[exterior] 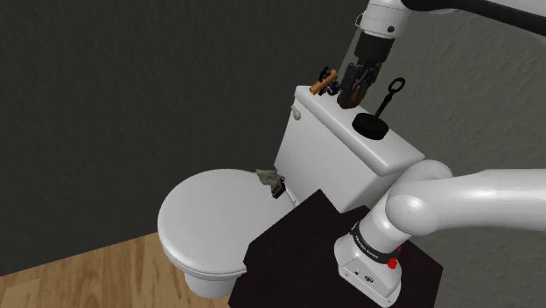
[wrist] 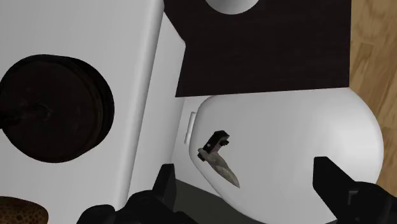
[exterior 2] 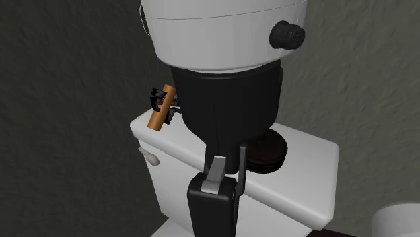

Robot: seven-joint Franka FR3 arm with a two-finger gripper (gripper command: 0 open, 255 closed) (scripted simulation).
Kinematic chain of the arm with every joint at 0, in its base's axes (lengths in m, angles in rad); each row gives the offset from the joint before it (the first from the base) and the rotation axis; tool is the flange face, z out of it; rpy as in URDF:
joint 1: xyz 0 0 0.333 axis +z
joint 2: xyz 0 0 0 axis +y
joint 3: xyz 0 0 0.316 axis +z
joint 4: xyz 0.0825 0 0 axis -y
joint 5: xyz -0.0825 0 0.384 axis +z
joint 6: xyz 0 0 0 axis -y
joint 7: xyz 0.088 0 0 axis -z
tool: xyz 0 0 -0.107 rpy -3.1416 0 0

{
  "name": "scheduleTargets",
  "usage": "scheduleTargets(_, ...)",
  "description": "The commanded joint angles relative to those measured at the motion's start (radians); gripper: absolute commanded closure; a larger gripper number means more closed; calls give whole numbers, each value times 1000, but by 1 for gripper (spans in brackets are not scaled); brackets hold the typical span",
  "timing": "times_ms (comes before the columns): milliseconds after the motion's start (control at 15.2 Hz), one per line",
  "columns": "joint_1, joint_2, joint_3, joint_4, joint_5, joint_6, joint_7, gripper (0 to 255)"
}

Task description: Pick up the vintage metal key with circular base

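Black claw (exterior: pixel 353 94) spread wide, gripping nothing, up over the front edge of the white tank lid (exterior: pixel 337 122). Dark key (exterior: pixel 373 125) standing on its round base on that lid, just beside the claw, outside the gap of the fingers (wrist: pixel 167 184), not touched. Brown-handled tool (exterior: pixel 327 82) also on the lid, near the claw, apart from the key. Well below the claw, small grey blade (wrist: pixel 220 160) lying on the closed toilet cover (wrist: pixel 305 127).
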Motion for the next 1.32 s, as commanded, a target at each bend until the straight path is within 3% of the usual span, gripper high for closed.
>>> scheduleTargets(0, 0, 0, 0, 0, 0, 0, 0, 0)
scheduleTargets(1122, -221, 64, -218, 274, -231, -61, -14, 0)
scheduleTargets(1254, -223, 51, -221, 238, -234, -39, -9, 0)
